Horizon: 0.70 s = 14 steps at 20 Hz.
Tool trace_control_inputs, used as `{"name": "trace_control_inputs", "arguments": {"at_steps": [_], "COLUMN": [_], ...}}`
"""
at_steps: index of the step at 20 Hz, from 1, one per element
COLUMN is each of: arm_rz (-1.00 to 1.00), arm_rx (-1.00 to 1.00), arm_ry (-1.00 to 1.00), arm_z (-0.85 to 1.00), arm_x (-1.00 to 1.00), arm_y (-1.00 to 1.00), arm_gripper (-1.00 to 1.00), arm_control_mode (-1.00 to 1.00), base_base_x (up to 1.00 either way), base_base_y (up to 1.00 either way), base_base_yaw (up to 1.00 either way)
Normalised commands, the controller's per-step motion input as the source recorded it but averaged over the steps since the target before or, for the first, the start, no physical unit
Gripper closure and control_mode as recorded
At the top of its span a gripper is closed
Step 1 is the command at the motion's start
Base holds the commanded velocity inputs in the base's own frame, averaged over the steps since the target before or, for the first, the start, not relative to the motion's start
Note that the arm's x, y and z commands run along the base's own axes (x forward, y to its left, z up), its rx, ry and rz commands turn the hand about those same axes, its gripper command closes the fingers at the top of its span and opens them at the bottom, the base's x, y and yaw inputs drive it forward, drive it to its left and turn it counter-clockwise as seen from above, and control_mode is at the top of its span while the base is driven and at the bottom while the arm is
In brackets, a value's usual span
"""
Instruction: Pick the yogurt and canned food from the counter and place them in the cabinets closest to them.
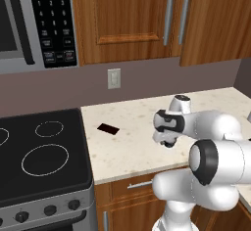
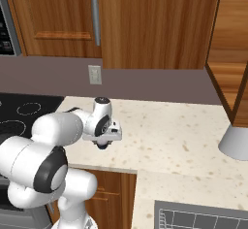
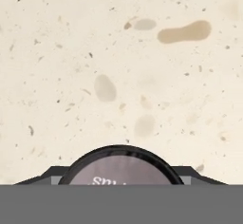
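The can [image 3: 119,167] is seen in the hand view as a round grey-lilac top with a dark rim, lying right between the finger tips at the bottom edge, with speckled desk [image 3: 118,52] beyond it. In the base views the gripper [image 2: 102,144] points down just above the desk [image 1: 132,142], and a dark round shape sits under the hand. From this it is judged that the can is being grasped or has just been lifted; whether it is off the desk cannot be told.

The jaws appear to be set on either side of the can, but whether they are clamped on it cannot be told, as the fingers are mostly hidden.

No can or yogurt is seen on the shelf of the open cabinet [image 2: 235,63] at the right. Closed cabinets [image 1: 147,19] hang above the desk. Both placements are therefore judged still to be made; the yogurt's position cannot be given.

A small dark flat object [image 1: 108,128] lies on the desk near the stove [image 1: 41,151].
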Motion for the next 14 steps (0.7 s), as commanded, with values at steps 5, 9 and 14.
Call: {"name": "trace_control_inputs", "arguments": {"at_steps": [5,9,14], "arm_rz": [0.00,-0.01,-0.03], "arm_rx": [0.01,0.00,0.00], "arm_ry": [0.00,0.01,0.00], "arm_z": [0.44,0.47,0.51], "arm_x": [-0.01,-0.07,-0.14], "arm_y": [0.00,0.00,0.00], "arm_gripper": [1.00,1.00,1.00], "arm_control_mode": [-1.00,-1.00,-1.00], "base_base_x": [0.00,0.00,0.00], "base_base_y": [0.00,0.00,0.00], "base_base_yaw": [0.00,0.00,0.00]}}
